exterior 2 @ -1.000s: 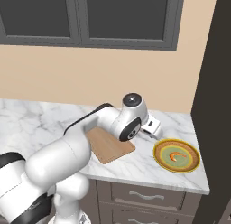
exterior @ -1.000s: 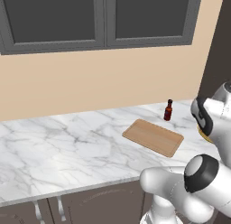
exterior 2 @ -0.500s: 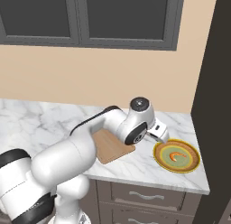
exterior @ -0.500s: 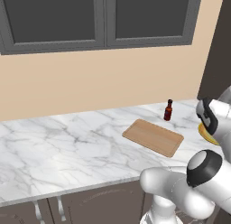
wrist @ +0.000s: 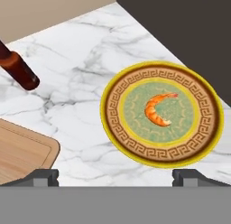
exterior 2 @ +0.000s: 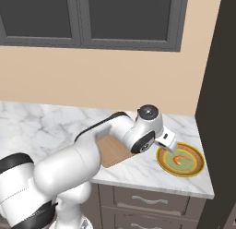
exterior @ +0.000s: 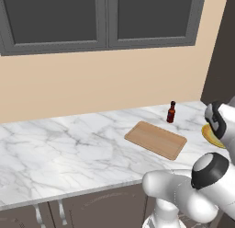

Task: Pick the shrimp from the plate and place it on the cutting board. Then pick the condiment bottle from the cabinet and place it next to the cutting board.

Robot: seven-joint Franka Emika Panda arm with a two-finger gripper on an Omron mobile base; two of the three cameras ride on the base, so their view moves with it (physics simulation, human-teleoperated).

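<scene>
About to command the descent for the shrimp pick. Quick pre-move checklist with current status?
1. Shrimp on plate, centred: ok.
2. Claw aimed at shrimp: not ok; in the hand view the shrimp sits right of the midline.
3. Fingertips wide apart, nothing between: ok.
4. Cutting board bare for the drop: ok.
5. Condiment bottle standing on counter, apart from the plate: ok.
6. Claw height above the plate: cannot tell.

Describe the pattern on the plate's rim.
The plate has a brown Greek-key band edged in yellow, clearest in the hand view.

Base views flank the counter [exterior: 69,149], hand view close — all share the plate [wrist: 118,128]
</scene>
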